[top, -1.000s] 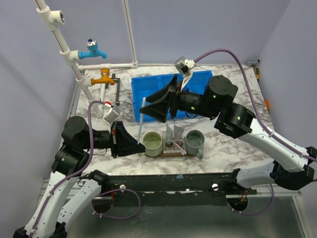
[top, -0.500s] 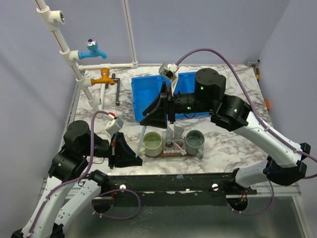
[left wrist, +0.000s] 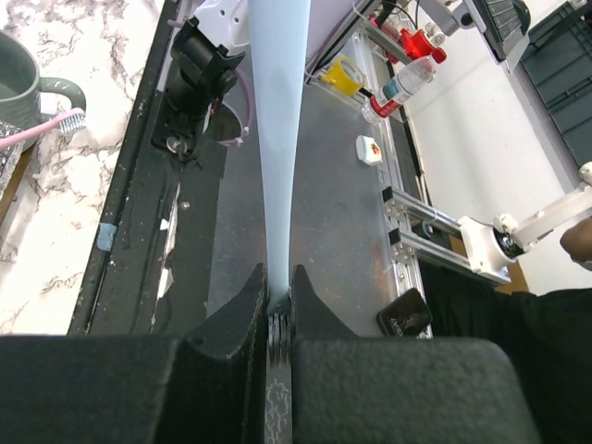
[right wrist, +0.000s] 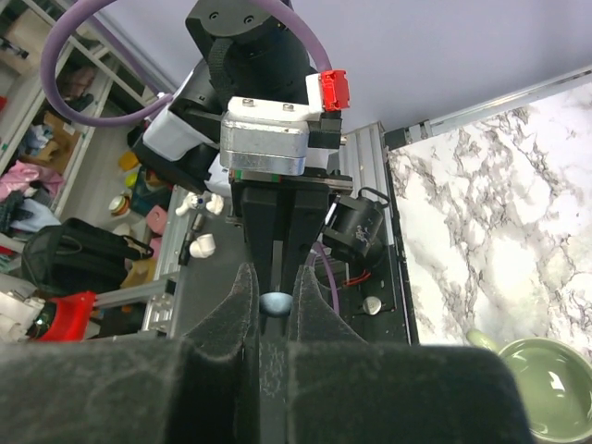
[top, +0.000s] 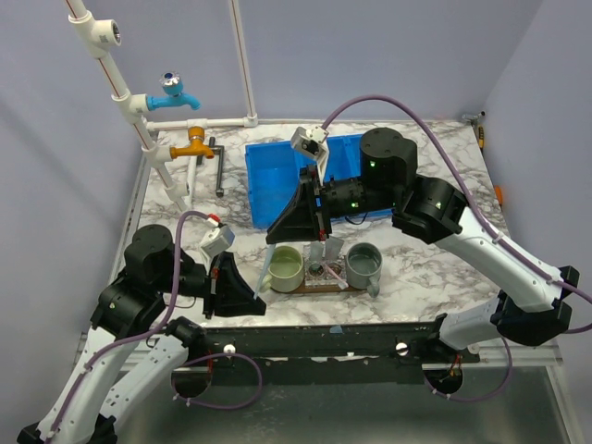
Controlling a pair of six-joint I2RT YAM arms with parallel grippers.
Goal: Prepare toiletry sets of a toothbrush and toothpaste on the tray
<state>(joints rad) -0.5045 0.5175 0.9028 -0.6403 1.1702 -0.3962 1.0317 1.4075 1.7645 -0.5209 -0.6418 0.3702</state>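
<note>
A light-blue toothbrush (top: 265, 268) stands nearly upright between my two grippers, just left of the green cup (top: 285, 266). My left gripper (top: 258, 293) is shut on its lower end, and in the left wrist view the handle (left wrist: 277, 139) runs straight up from the shut left gripper (left wrist: 277, 275). My right gripper (top: 275, 239) is shut on its upper end, whose rounded tip (right wrist: 276, 302) shows between the right gripper's (right wrist: 276, 279) jaws. On the dark-brown tray (top: 301, 288) stand the green cup, a grey cup (top: 363, 264), whitish tubes (top: 324, 250) and a pink toothbrush (left wrist: 37, 129).
A blue plastic bin (top: 273, 176) sits behind the right arm. White pipes with a blue tap (top: 174, 92) and an orange tap (top: 192, 143) stand at the back left. The black base rail (top: 324, 338) runs along the table's near edge.
The right gripper swung down over the toothbrush and shut on its upper end. The left arm drew back toward the near edge, still holding the toothbrush.
</note>
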